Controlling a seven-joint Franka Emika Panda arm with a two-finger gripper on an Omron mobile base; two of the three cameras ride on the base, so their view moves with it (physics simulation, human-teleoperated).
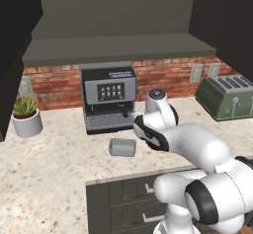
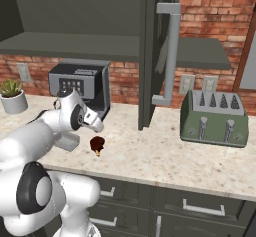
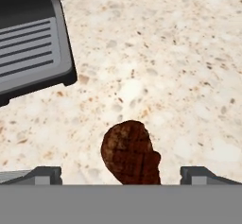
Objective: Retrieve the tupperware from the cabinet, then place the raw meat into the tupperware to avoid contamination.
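The raw meat [image 3: 131,153], a dark reddish-brown drumstick, lies on the speckled counter in front of the coffee machine; it is also in the right base view [image 2: 97,144]. My gripper [image 3: 121,175] is open just above it, one fingertip to each side and neither touching it. The grey tupperware [image 1: 122,147] sits on the counter a little left of the meat, its edge peeking from behind my arm [image 2: 67,142]. Overhead, the cabinet [image 2: 152,41] stands open, its door swung out with a long silver handle [image 2: 170,56], and its shelf [image 1: 118,48] is bare.
The coffee machine [image 1: 107,97] stands against the brick wall, its drip tray [image 3: 28,53] close to the hand. A green-grey toaster [image 2: 214,117] is at the right and a potted plant [image 1: 25,114] at the left. Drawers [image 2: 200,208] run below the counter edge.
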